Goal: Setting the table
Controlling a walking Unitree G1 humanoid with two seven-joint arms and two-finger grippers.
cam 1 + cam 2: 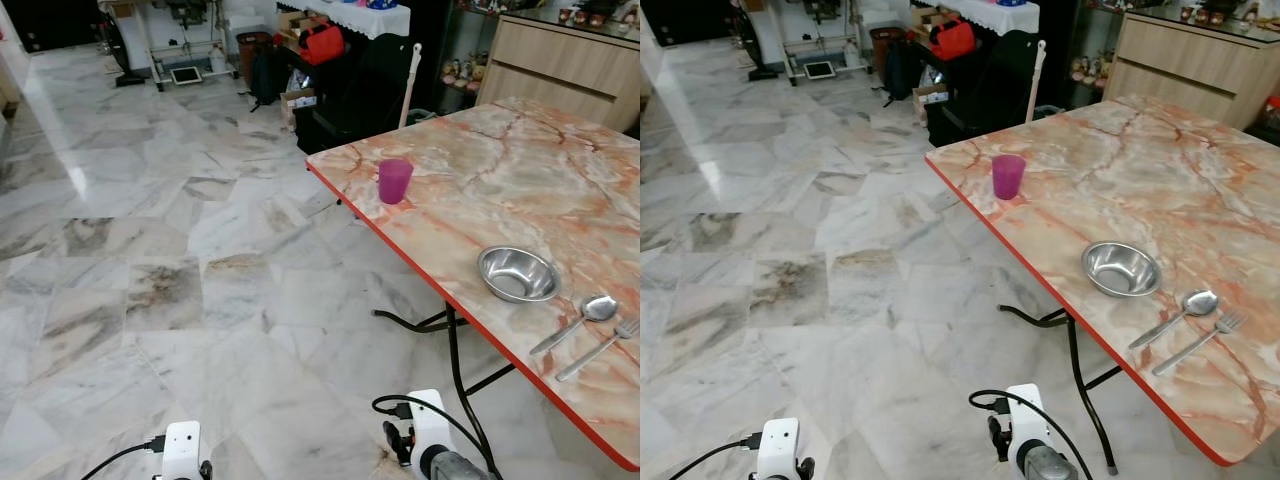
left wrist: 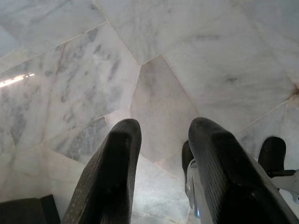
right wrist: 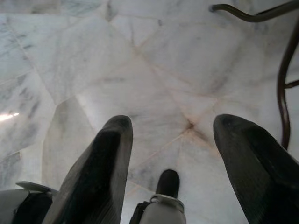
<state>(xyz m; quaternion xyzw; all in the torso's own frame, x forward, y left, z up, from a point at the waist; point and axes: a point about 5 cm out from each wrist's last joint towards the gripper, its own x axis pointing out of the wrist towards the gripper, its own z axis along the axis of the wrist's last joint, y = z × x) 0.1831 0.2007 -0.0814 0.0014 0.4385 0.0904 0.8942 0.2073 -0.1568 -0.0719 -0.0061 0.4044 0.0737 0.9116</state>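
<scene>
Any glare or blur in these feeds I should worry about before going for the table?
Left eye view: sharp; window glare streaks the marble floor far left, away from the table; the steel bowl reflects mildly. Left wrist view: the open left gripper looks soft up close, a small glare streak on the tiles. Right wrist view: the open right gripper likewise, a small glare streak on the tiles at the far left.

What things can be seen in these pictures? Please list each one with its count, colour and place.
table: one, orange-pink marble pattern with red edge, on the robot's right
cup: one, magenta, near the table's far corner
bowl: one, steel, near the table's front edge
spoon: one, silver, right of the bowl
fork: one, silver, right of the spoon
bag: one, red, far back
floor: grey-white marble
left gripper: black fingers, open, above the floor
right gripper: black fingers, open, above the floor
</scene>
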